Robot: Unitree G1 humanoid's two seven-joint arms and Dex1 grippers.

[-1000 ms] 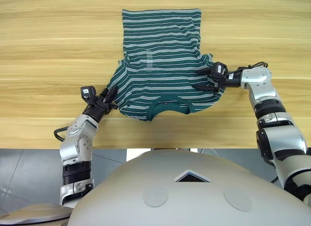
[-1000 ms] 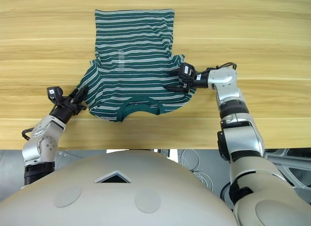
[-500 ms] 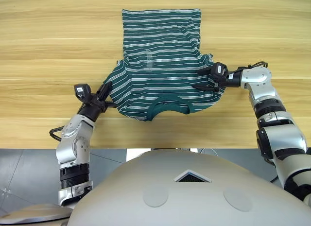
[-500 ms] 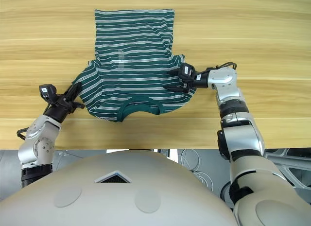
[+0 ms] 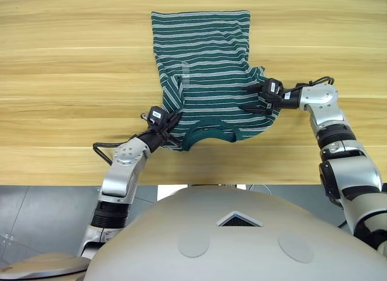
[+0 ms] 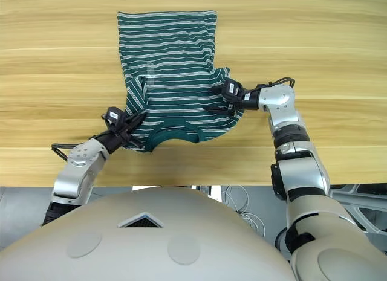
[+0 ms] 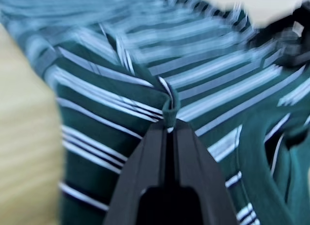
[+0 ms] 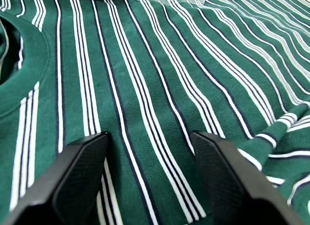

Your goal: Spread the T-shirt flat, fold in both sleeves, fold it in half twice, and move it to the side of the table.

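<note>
1. Light wooden plank table [image 5: 66, 63]: carries the garment near its middle, with the collar end toward the robot and the hem on the far side.
2. Dark green, white-striped knit T-shirt [image 5: 202, 57]: judged light, limp and not fragile. It will sag and crease wherever it is unsupported, and will likely drag on the wood rather than slide. It is best taken by pinching an edge, seam or sleeve cuff while the opposite side is pinned. The left-side cloth lies doubled inward over the body.
3. Right gripper [image 8: 150, 138]: fingers spread apart and holding nothing, resting on the striped cloth at the right shoulder, near the collar.
4. Left gripper [image 7: 167, 123]: fingers pressed together, clamped on a raised ridge of cloth at the left shoulder, beside the collar.
</note>
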